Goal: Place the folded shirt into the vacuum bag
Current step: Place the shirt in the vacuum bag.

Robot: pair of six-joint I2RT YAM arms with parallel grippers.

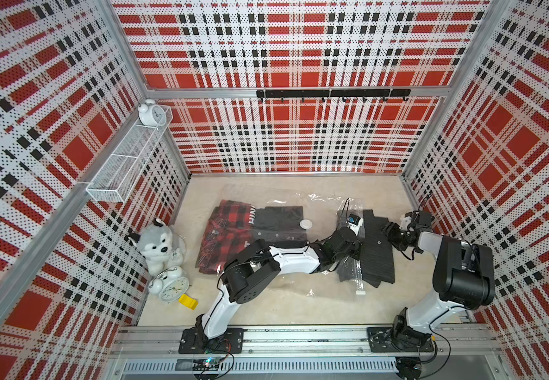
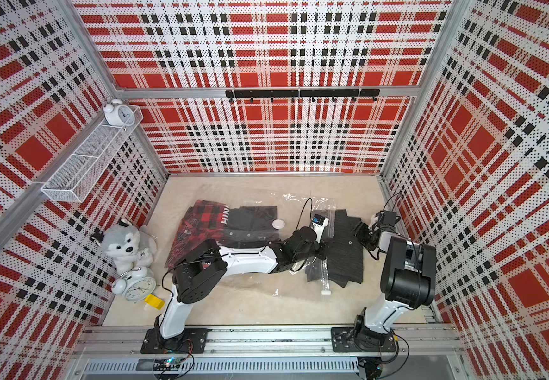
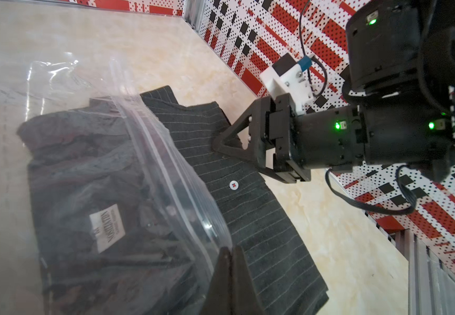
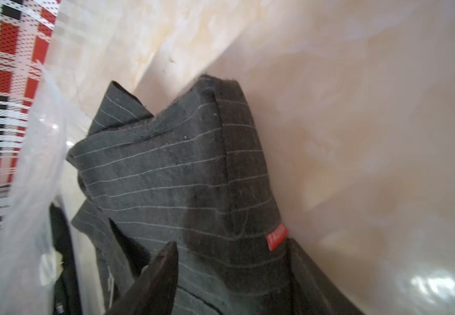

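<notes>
Hanging on the left wall, a basket [image 1: 115,177] is holding a small clock [image 1: 150,113] at its far end. Below it, a toy dog [image 1: 158,243] is sitting on the table [image 1: 266,312] by the wall. A big clock [image 1: 171,287] is standing just in front of the dog. A yellow block [image 1: 188,301] is lying just beside that clock.

In the middle, the bag [image 1: 299,286] is lying flat on the table. A red shirt [image 1: 223,230] and a black shirt [image 1: 279,217] are lying inside it, touching each other. The round white valve [image 1: 306,224] is sitting on the bag by the black shirt's right edge.

The left arm is reaching across the bag to its open end on the right. The left hand [image 3: 231,249] is pinching the bag's zip edge, with its fingers pressed together on the plastic. The white slider [image 1: 360,292] is sitting at the near end of that edge.

The striped shirt [image 1: 378,250] is lying partly inside the open end. Its collar end is under the plastic, and the rest is sticking out on the table to the right. The right hand [image 4: 231,242] is sitting at this shirt's right edge. Its fingers are standing apart with the cloth between them. I cannot tell if they are squeezing it.
</notes>
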